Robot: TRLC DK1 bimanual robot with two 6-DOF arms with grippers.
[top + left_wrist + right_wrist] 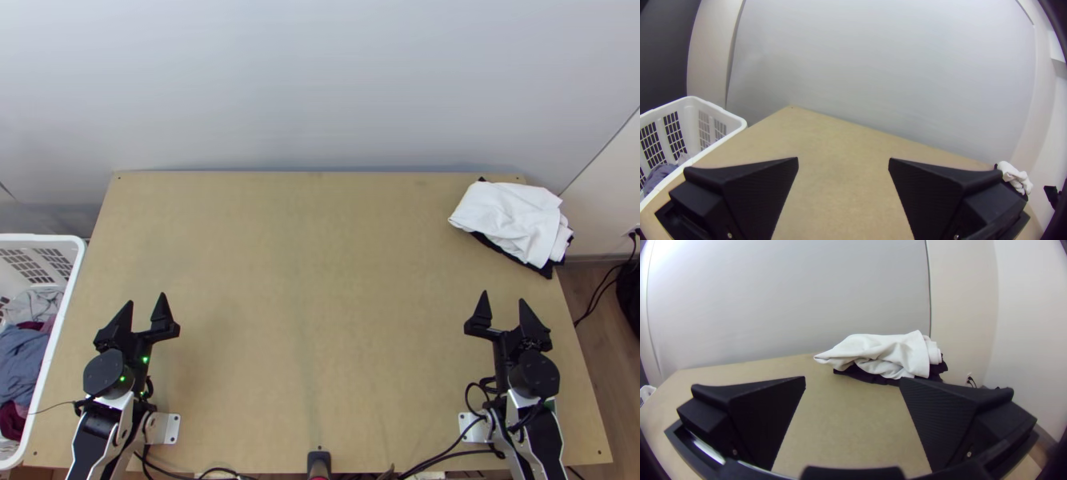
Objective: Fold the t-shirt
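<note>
In the top view my left gripper is open over the table's near left part, with nothing between its fingers. The left wrist view shows the same gripper with its fingers wide apart. My right gripper stands open at the near right, also holding nothing; in the right wrist view the gripper has bare table between its fingers. A white cloth lies bunched at the far right corner, on top of a black cloth. Whether either is the t-shirt I cannot tell. Both grippers are apart from the cloths.
A white basket with several garments stands against the table's left edge. The wooden table lies bare across its middle. Behind it rises a pale wall. Cables run along the near edge.
</note>
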